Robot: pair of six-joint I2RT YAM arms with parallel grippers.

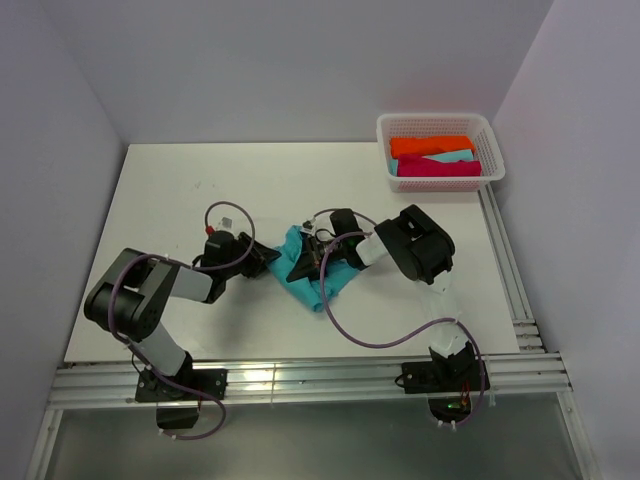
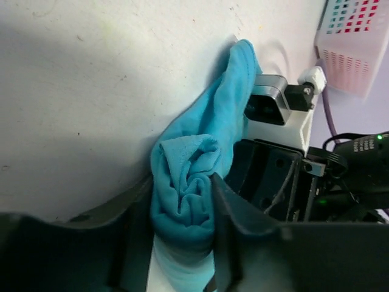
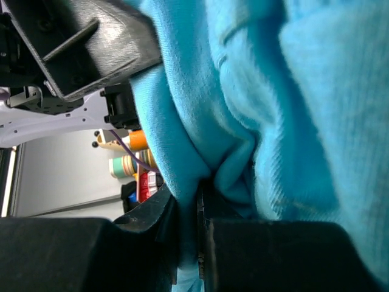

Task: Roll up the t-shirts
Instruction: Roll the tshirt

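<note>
A teal t-shirt [image 1: 322, 275] lies bunched into a rough roll on the white table [image 1: 180, 200] between both arms. My left gripper [image 1: 272, 257] is closing on its left end; the left wrist view shows the rolled cloth [image 2: 188, 194] between the two dark fingers. My right gripper [image 1: 305, 262] is shut on a fold of the same shirt; the right wrist view shows teal cloth [image 3: 292, 109] filling the frame and a thin fold pinched between the jaws. Orange [image 1: 432, 145], pale aqua [image 1: 450, 157] and magenta [image 1: 438, 168] rolled shirts lie in the basket.
A white mesh basket [image 1: 440, 122] stands at the table's back right corner, also showing in the left wrist view [image 2: 355, 48]. Purple cables loop off both arms. Aluminium rails run along the front and right table edges.
</note>
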